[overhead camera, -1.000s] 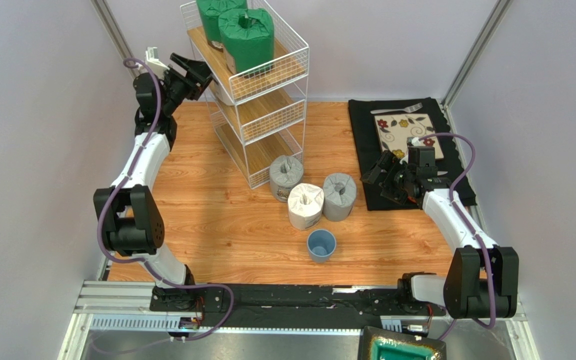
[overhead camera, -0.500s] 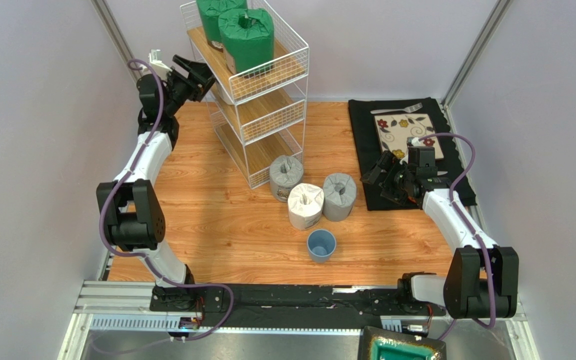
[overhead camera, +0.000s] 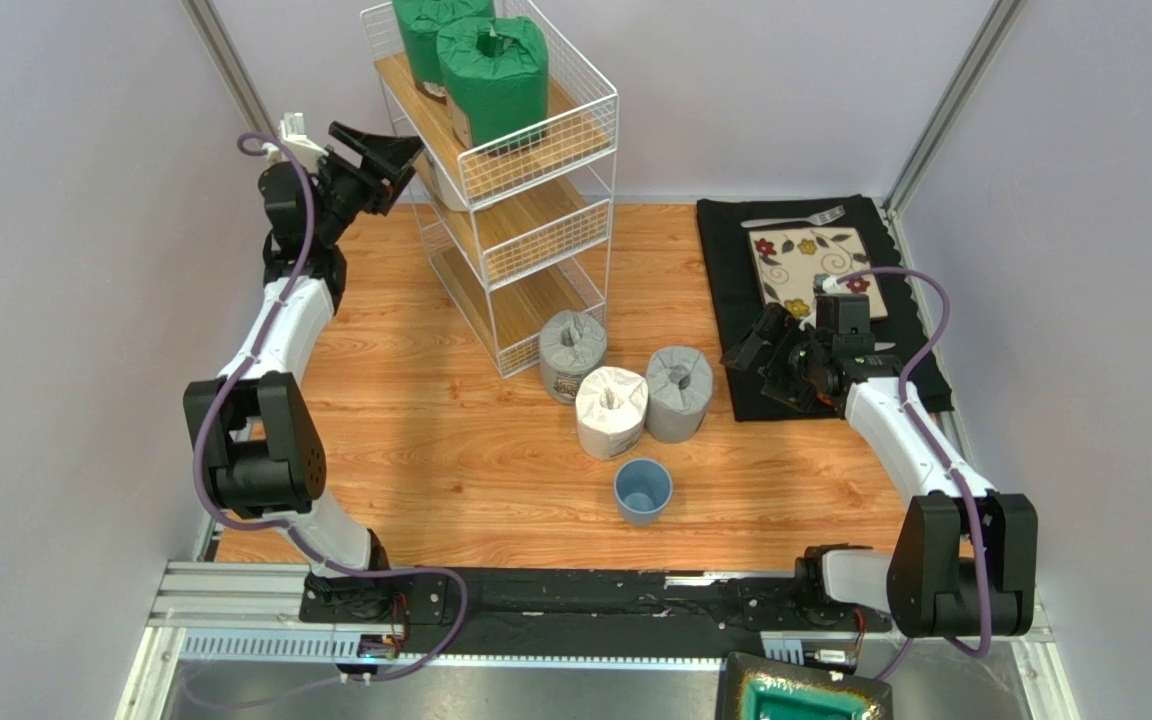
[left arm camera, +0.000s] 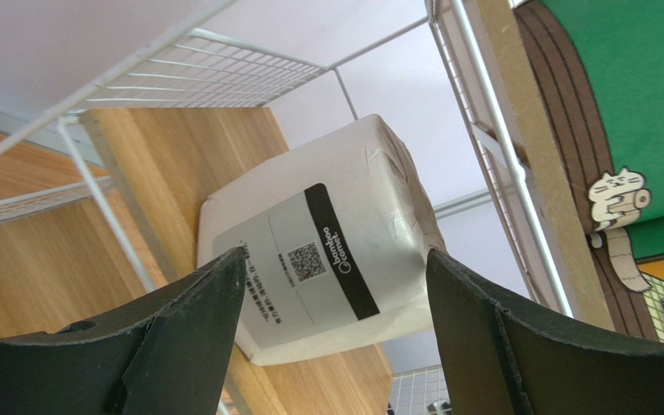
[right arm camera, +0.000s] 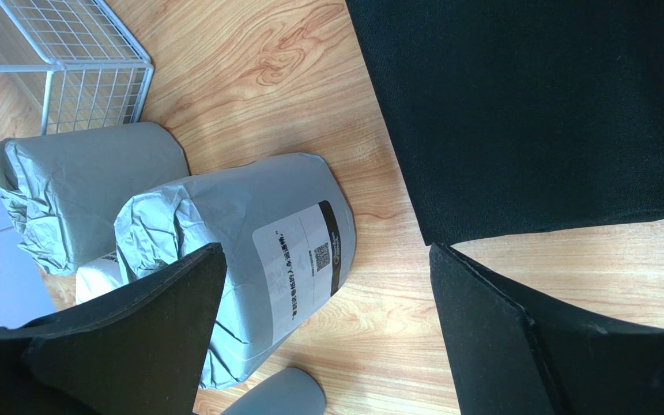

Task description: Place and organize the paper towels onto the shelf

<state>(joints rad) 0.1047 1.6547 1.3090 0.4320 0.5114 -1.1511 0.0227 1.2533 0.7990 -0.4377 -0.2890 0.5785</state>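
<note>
The shelf (overhead camera: 545, 225) stands at the back with two green paper towels (overhead camera: 494, 75) on its top tier. Through its wires (left arm camera: 180, 69) the left wrist view shows a white roll (left arm camera: 318, 251) lying on the middle tier, with a green roll (left arm camera: 647, 112) above it. My left gripper (overhead camera: 379, 150) is open just outside the shelf's left side, its fingertips short of the white roll. On the table stand two grey rolls (overhead camera: 572, 353) (overhead camera: 678, 390) and a white roll (overhead camera: 611, 410). My right gripper (overhead camera: 770, 353) hangs open and empty right of the nearer grey roll (right arm camera: 249, 259).
A small blue cup (overhead camera: 642, 489) stands in front of the rolls. A black mat (overhead camera: 748, 270) with a floral plate (overhead camera: 808, 263) and a fork lies at the right, under my right gripper. Walls close in on both sides.
My left arm has barely moved beside the shelf's left side, jaws still apart. The right arm and the rolls have not moved.
</note>
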